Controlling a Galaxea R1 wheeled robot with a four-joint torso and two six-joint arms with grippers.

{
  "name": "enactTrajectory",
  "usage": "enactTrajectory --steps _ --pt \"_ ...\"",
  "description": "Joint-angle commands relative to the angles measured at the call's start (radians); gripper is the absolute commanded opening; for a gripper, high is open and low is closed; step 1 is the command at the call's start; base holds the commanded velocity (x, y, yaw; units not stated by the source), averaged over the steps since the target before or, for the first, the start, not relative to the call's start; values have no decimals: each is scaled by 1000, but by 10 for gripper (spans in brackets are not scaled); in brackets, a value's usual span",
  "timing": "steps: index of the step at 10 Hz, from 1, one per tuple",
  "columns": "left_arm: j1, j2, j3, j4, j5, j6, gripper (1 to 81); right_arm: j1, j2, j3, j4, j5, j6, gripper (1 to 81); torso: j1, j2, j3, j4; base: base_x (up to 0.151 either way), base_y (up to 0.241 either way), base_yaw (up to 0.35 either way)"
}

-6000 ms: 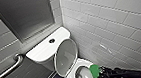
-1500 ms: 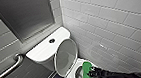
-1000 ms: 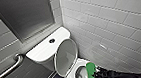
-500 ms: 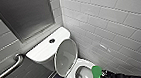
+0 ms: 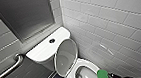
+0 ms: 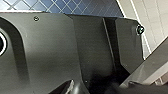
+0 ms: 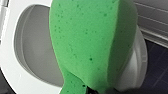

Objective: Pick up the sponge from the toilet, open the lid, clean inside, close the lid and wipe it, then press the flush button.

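Sponge [image 5: 102, 76] logged first: clenched at its lower end by the right gripper [image 5: 111, 77], standing up as a bright green pad at the lower right of the head frame. Seen again, large, in the right wrist view, folded and pinched at the base; hold judged firm on that evidence. Positioned at the right-hand rim of the seat [image 5: 90, 64], beside the open bowl [image 5: 83, 76] rather than down in it; contact with the seat not determinable. Just left of centre, lid [image 5: 66, 58] already raised, leaning back toward the tank [image 5: 43, 51]. Flush button [image 5: 52, 40] in the middle of the tank top, above and left of the lid, well apart from the sponge. Further out: grab rail [image 5: 8, 70] at lower left, grey panel [image 5: 24, 16] at upper left, white tiled wall [image 5: 110, 20] across the right half. Step in hand judged to be cleaning inside the bowl. To do it well: bring the pad leftward and down past the seat ring, press a broad face against the ceramic, sweep round the inner wall in one full circuit. Keep the squeeze on throughout, against slipping of the soft pad under drag. Keep the wrist low and clear of the raised lid, to avoid knocking it shut. Stop short of dipping the gripper itself.
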Motion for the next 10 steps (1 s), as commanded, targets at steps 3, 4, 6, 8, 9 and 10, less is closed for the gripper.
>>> enactTrajectory --steps 3,4,6,8,9,10 --pt "-8 -33 13 -1 67 7 811 -8 -182 138 3 -91 28 10 0 0 0 0 0 0 0" --pt "-8 -33 13 -2 67 4 811 -27 -218 159 3 -89 36 10 0 0 0 0 0 0 0" --pt "-8 -39 13 -4 73 -5 811 -56 -298 212 3 -83 42 10 0 0 0 0 0 0 0" --pt "-6 -50 13 -21 70 -16 811 -106 -339 226 3 -74 51 10 0 0 0 0 0 0 0" --pt "-6 -51 12 -33 70 -16 811 -131 -345 222 3 -72 54 10 0 0 0 0 0 0 0" --pt "-8 -48 12 -36 70 -17 811 -151 -352 220 3 -57 54 10 0 0 0 0 0 0 0"
